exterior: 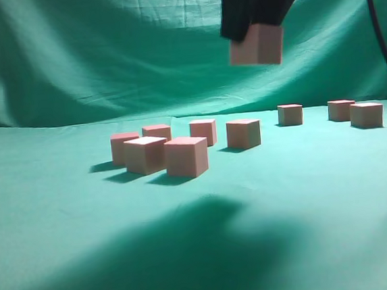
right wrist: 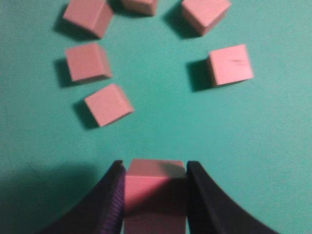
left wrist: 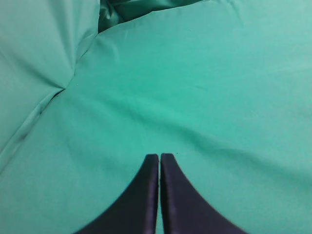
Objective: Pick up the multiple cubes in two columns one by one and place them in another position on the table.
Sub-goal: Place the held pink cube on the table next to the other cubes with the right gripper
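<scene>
The right hand [exterior: 255, 34] is seen high above the tabletop [exterior: 307, 203] in the exterior view, with one cube [exterior: 256, 44] clamped between its two black fingers; in the right wrist view that held cube [right wrist: 155, 192] fills the gap between the fingers [right wrist: 105, 204], both of which press against its sides. The held cube is taken as the landmark for the rest.

Below the held cube and to its left in the exterior view, five cubes are grouped on the tabletop: two at the front, the nearest cube [exterior: 186, 156] and one [exterior: 145, 154] just beside it, and three behind, one [exterior: 124, 145] at the far left, one [exterior: 156, 132] next to it and one [exterior: 203, 131] further right. Almost straight below the held cube, a sixth cube [exterior: 243, 133] is set slightly apart from that group. Below and to the right of the held cube, three more cubes are placed further back: one [exterior: 290, 114] nearest the middle, one [exterior: 341, 110] beyond it, and one [exterior: 366, 115] near the right edge. All nine rest flat and none touches the held cube. A dark shadow is cast on the cloth in the foreground.

The left hand [left wrist: 160, 161] is shown in the left wrist view with its fingertips pressed together on nothing, over bare green cloth [left wrist: 204, 87].
</scene>
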Available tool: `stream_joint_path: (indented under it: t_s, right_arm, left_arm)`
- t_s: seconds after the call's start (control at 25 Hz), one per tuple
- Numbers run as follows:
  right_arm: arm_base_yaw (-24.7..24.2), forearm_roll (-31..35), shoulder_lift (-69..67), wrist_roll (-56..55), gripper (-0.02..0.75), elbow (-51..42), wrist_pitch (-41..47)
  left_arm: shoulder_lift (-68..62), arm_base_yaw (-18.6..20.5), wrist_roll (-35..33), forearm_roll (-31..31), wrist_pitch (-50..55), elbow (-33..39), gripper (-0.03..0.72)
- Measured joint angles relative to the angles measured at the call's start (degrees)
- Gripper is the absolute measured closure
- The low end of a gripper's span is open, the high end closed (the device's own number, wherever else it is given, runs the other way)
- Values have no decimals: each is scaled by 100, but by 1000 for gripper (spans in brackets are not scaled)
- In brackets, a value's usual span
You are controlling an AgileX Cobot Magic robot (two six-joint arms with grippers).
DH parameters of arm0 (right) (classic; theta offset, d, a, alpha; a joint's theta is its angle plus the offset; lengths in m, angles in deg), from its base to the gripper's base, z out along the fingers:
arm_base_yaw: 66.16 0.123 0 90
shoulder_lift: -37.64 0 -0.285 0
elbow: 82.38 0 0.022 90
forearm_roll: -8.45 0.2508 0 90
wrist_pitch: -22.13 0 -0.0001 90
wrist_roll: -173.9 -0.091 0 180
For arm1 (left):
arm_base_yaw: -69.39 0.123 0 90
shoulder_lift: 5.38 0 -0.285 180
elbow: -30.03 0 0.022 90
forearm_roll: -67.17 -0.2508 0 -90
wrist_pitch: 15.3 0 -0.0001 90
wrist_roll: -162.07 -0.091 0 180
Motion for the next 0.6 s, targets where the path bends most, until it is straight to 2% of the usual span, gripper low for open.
stream_joint_path:
  t_s: [0.16, 0.6]
  right_arm:
    - [370, 42, -167, 207, 470, -211, -92]
    - [393, 90, -908, -1083, 470, -216, -204]
  left_arm:
    - [0, 0, 0, 0, 0, 0, 688]
    - [0, 0, 0, 0, 0, 0, 688]
